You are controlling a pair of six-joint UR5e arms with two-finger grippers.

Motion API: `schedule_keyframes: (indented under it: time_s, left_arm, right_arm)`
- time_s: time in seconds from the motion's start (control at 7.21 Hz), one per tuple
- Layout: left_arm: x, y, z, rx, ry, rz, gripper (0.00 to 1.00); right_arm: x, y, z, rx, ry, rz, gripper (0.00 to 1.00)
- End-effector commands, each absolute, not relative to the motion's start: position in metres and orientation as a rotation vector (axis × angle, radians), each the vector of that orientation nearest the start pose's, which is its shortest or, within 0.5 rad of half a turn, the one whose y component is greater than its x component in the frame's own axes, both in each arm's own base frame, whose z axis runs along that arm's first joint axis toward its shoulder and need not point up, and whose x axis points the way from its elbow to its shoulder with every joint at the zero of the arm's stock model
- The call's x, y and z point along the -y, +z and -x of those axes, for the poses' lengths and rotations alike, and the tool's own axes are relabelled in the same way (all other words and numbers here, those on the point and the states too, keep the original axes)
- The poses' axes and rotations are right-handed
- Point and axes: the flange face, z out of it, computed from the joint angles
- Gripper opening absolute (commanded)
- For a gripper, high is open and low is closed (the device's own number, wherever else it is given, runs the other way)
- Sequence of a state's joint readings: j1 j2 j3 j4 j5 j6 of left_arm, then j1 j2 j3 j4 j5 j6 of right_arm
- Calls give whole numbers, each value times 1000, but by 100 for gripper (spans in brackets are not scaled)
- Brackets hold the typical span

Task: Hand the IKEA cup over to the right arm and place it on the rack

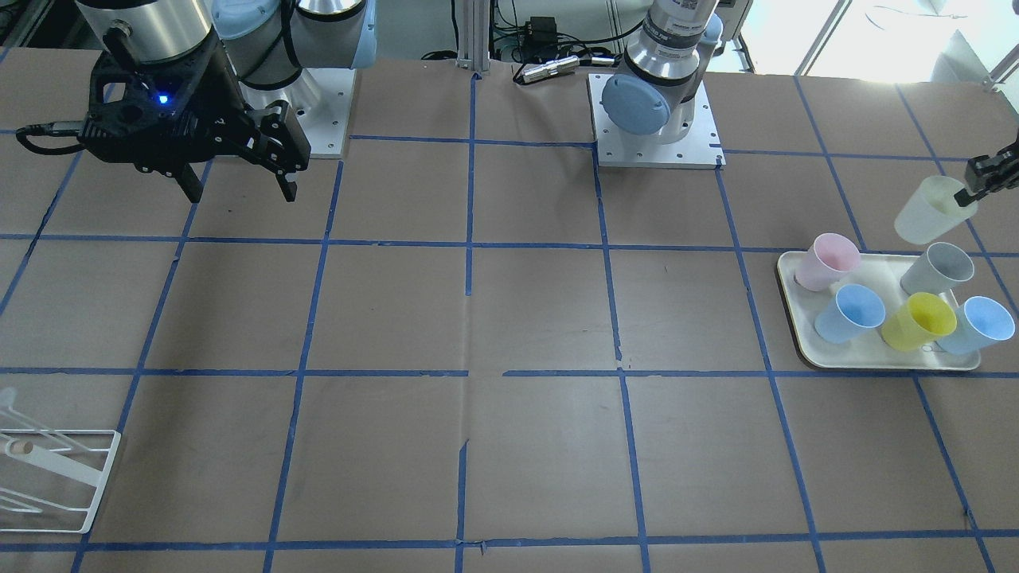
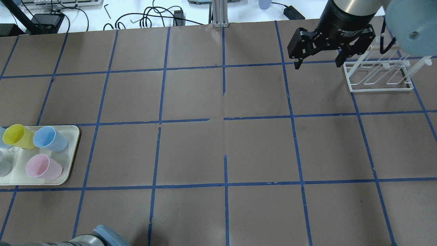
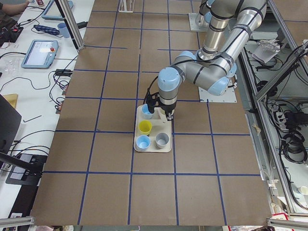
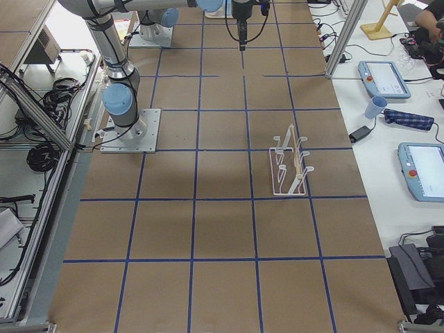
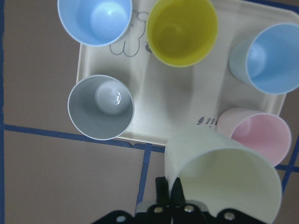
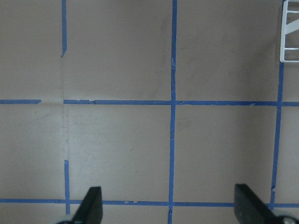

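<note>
The IKEA cup, pale cream-white, hangs tilted just above and behind the cream tray. My left gripper is shut on its rim. In the left wrist view the cup fills the lower right, with its wall pinched between the gripper's two fingers. My right gripper is open and empty, high over the table near its base. It also shows in the overhead view, just left of the white wire rack. The rack also shows in the front-facing view.
The tray holds a pink cup, a grey cup, a yellow cup and two blue cups. Brown paper with blue tape lines covers the table between the tray and the rack.
</note>
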State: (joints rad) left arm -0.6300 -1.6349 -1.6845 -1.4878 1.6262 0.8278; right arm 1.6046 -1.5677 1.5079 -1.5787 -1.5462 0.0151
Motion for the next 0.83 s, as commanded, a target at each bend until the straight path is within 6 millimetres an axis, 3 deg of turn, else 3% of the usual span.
schedule_keyframes:
  time_s: [0.0,0.14,0.28,0.55,0.69]
  left_arm:
    - [421,475,-274,-3279,280,4,0]
    - [429,485,-235,-3392,272,-58,0]
    - [434,476,-208,-3503,283,-75,0]
    - [449,442,-154,-3876,232,62,0]
    - [459,429,-113,-4033,175,122,0]
  right_arm:
    - [494,518,-152,-3112,-104,25,100]
    - [495,519,-151,-3109,-102,23,100]
    - [495,521,-151,-3106,-106,21,100]
    - [496,526,-137,-3101,-55,-15,100]
    - [497,534,-123,-3100,-34,-51,100]
